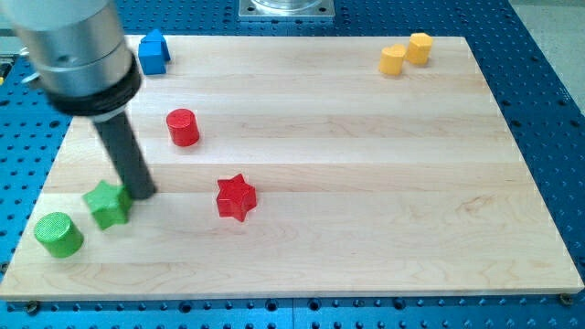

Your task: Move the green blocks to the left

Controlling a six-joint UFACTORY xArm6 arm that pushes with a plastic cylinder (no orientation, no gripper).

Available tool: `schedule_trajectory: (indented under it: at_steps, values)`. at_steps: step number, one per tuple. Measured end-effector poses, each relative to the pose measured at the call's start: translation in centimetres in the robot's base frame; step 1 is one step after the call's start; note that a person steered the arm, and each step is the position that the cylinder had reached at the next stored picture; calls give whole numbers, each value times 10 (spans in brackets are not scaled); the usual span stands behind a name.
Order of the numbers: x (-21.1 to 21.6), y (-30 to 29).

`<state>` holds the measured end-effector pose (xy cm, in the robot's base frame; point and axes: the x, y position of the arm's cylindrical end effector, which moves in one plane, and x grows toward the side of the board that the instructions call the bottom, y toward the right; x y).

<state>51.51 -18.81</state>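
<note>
1. the wooden board (366,183) fills most of the view, pale planks lying on a blue perforated table (548,110).
2. the arm (78,46) comes in from the view's top left, a fat grey cylinder narrowing into the dark rod.
3. there's no claw here to be released or clenched, just the rod, and my tip (142,194) sits on the board right at the upper right edge of the green star (108,204), touching or as good as touching it.
4. that green star is near the view's bottom left, and the green cylinder (58,234) stands just beside it, lower and further left, close to the board's corner.
5. the red star (235,197) lies to the right of my tip, well apart.
6. the red cylinder (183,127) stands above it, toward the view's left.
7. the blue block (154,51) sits at the top edge, beside the arm's housing.
8. two yellow blocks (406,53) sit touching each other in the top right corner.
</note>
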Motion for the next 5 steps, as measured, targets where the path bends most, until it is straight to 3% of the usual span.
schedule_trajectory:
  at_steps: [1,2,5]
  values:
    - [12,7]
    - [-12,8]
    - [15,-3]
